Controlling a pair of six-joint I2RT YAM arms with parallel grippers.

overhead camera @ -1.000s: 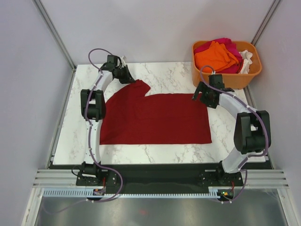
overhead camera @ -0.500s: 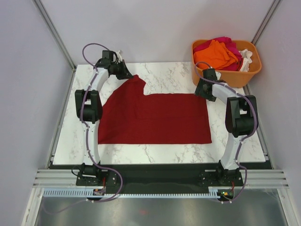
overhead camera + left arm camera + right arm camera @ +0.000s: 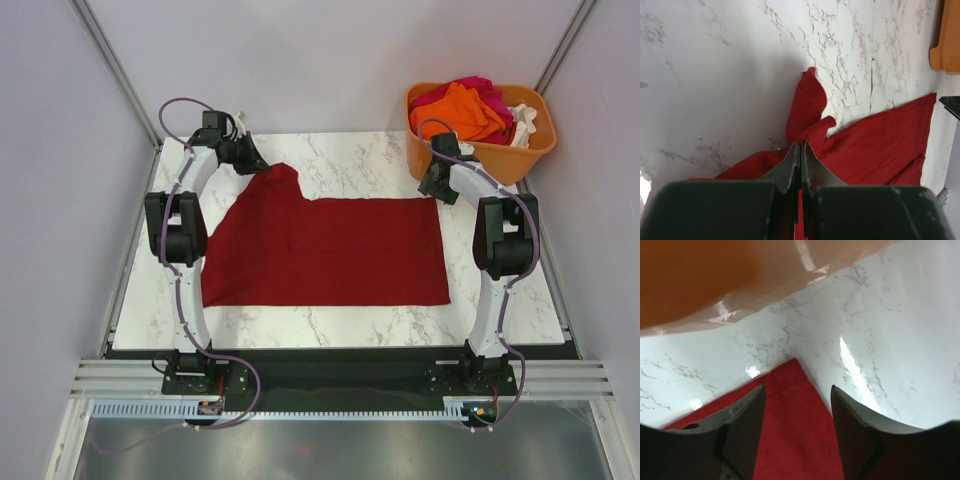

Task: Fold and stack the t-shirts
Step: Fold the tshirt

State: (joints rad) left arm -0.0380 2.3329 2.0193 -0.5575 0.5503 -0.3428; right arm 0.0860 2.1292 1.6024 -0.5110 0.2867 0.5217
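A dark red t-shirt [image 3: 330,250] lies spread over the middle of the marble table. My left gripper [image 3: 256,164] is at its far left part and is shut on a bunched sleeve of the dark red t-shirt [image 3: 812,107]. My right gripper [image 3: 430,187] is open just above the shirt's far right corner [image 3: 792,372], its fingers [image 3: 742,412] either side of the hem. Orange, magenta-pink and white shirts [image 3: 470,108] are heaped in the orange tub [image 3: 490,160] at the far right.
The orange tub's wall [image 3: 715,285] is close above my right gripper. Grey walls with metal frame rails enclose the table. The black base strip [image 3: 330,360] runs along the near edge.
My left gripper has moved left and up, drawing the sleeve with it. My right gripper has moved farther back, from over the shirt's right edge to its far right corner beside the tub.
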